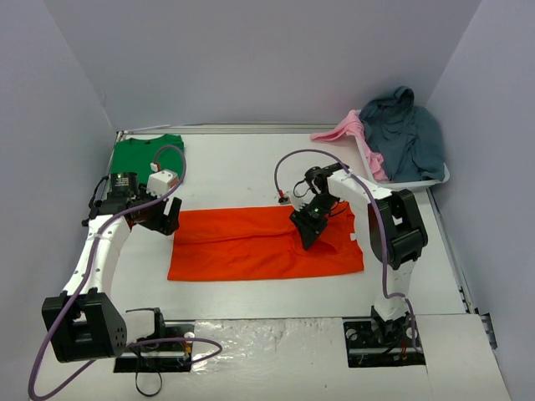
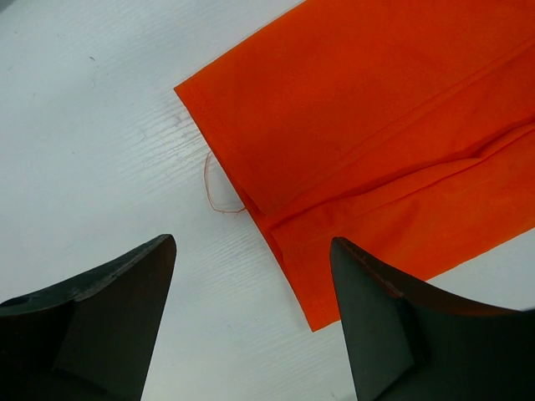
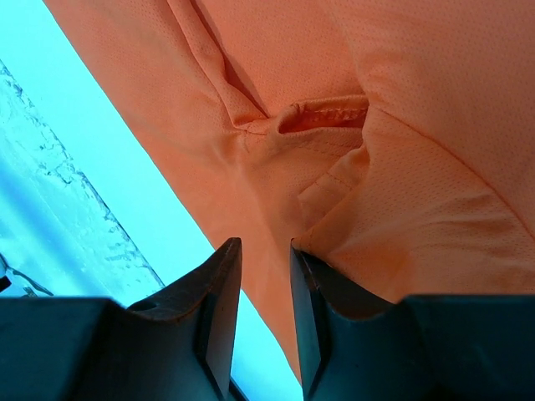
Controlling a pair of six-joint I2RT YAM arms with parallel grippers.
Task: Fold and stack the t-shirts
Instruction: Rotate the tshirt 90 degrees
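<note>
**Orange shirt (image 1: 266, 244) flat in the middle**

Hovering with left gripper (image 2: 251, 242) wide open over its left edge, probably to take a corner. Right gripper (image 3: 266, 246) narrowly parted above a sleeve seam (image 3: 322, 117), holding nothing. Green shirt (image 1: 144, 155) far left, likely stack base.

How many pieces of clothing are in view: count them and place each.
4: orange t-shirt mid-table, green t-shirt far left, pink garment and grey-blue garment heaped in the far-right tray. More may hide beneath.
</note>
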